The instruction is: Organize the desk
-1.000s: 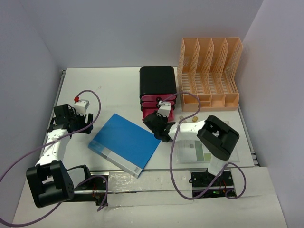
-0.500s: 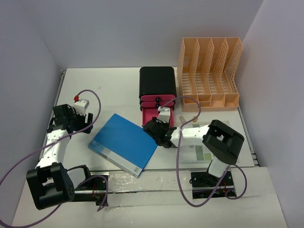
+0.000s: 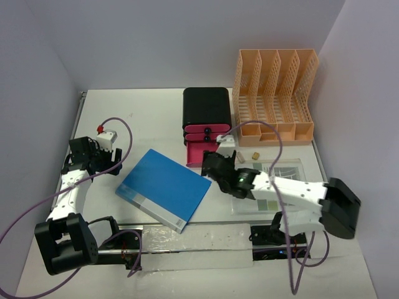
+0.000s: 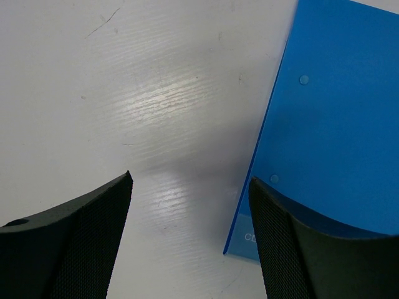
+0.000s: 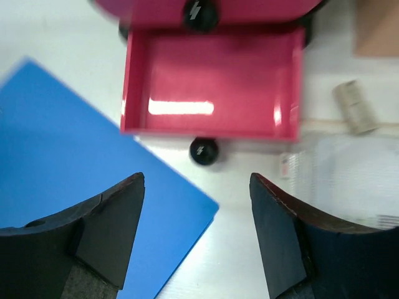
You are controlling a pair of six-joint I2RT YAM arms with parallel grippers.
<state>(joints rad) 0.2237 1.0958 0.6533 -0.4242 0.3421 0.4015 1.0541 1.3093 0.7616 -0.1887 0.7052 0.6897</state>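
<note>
The white desk (image 3: 149,118) carries a blue folder (image 3: 163,189) lying flat at centre left. A black box (image 3: 206,107) with pink drawers stands at the back; its bottom drawer (image 3: 201,151) is pulled open and looks empty in the right wrist view (image 5: 212,81). My right gripper (image 3: 214,164) is open and empty, just in front of the drawer's black knob (image 5: 204,151), jaws (image 5: 196,187) over the folder's corner (image 5: 75,205). My left gripper (image 3: 103,163) is open and empty, low over the desk (image 4: 124,93) beside the folder's left edge (image 4: 336,124).
An orange slotted file rack (image 3: 274,93) stands at the back right. A clear sleeve with papers (image 3: 277,187) lies under the right arm. Two small beige pieces (image 3: 238,156) (image 3: 255,153) lie in front of the rack; one shows in the right wrist view (image 5: 354,107). A metal rail (image 3: 80,115) runs along the left edge.
The right arm has stretched out low to the right, its elbow block dropping toward the table's right side. The gripper has drawn slightly back from the open drawer. The left arm is unchanged.
</note>
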